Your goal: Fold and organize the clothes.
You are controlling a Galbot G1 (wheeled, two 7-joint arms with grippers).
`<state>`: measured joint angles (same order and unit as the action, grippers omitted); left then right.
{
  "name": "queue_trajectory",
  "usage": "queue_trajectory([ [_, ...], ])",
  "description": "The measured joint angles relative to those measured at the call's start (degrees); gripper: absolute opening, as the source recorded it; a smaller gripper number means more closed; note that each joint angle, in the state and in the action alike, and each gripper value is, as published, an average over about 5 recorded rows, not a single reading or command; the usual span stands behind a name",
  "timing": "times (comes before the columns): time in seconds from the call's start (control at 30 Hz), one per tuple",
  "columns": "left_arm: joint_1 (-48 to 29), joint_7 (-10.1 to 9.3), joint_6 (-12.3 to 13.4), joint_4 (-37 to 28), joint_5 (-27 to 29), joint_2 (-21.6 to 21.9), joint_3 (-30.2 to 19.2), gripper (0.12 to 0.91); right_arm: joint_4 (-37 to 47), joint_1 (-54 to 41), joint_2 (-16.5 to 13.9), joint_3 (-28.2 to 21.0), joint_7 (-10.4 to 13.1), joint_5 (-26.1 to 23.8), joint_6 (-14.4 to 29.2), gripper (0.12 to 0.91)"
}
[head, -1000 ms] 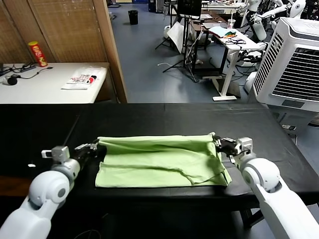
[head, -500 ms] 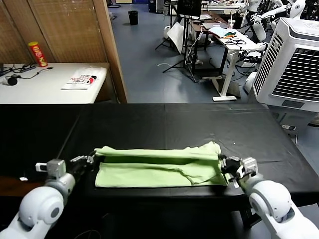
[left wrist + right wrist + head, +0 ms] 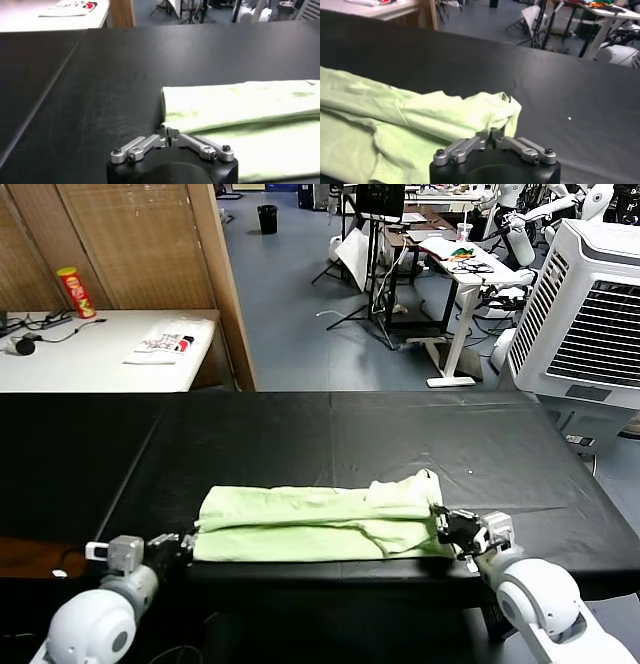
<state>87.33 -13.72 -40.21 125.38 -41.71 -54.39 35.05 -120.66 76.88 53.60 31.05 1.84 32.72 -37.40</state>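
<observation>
The pale green shirt (image 3: 320,519) lies folded into a long narrow band along the near edge of the black table (image 3: 350,434). My left gripper (image 3: 188,541) is at the band's left end, low at the table's front edge, opening beside the shirt's edge. In the left wrist view my left gripper (image 3: 170,134) is beside the fabric (image 3: 240,105). My right gripper (image 3: 440,524) is at the band's right end, opening at the bunched corner. In the right wrist view my right gripper (image 3: 490,134) is beside that corner of the shirt (image 3: 395,120). Collar, buttons and print patch are hidden.
A white side table (image 3: 60,364) at the back left holds a white cloth with red and black marks (image 3: 165,342) and a red can (image 3: 75,291). A wooden screen (image 3: 130,244) stands behind it. A white cooling unit (image 3: 590,314) stands at the right.
Both grippers have moved toward the table's near edge, carrying the shirt's far edge over the near half. The shirt has gone from a folded rectangle to a slightly narrower band.
</observation>
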Motion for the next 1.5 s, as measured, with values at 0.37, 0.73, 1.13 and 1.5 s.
queue_trajectory([
  [0.37,-7.6,-1.03,3.3,-3.5,-3.0,-2.9,-0.8,0.797,6.5,-7.7,5.1,-2.5,1.3,-5.2,1.2,0.797],
  [0.73,-15.9,0.23,3.9,-13.2,-4.7,-5.4,-4.4,0.798,14.2,-13.9,8.4,-8.3,0.9,-6.3,2.3,0.764],
  [1.13,-18.0,2.20,3.8,-17.3,-5.7,-6.1,-5.7,0.563,19.6,-17.3,10.6,-10.6,0.8,-7.1,2.4,0.579],
  [1.5,-19.2,2.78,6.4,-19.0,-3.9,-7.4,-6.8,0.126,21.4,-17.9,11.8,-10.5,0.9,-9.1,4.5,0.153],
])
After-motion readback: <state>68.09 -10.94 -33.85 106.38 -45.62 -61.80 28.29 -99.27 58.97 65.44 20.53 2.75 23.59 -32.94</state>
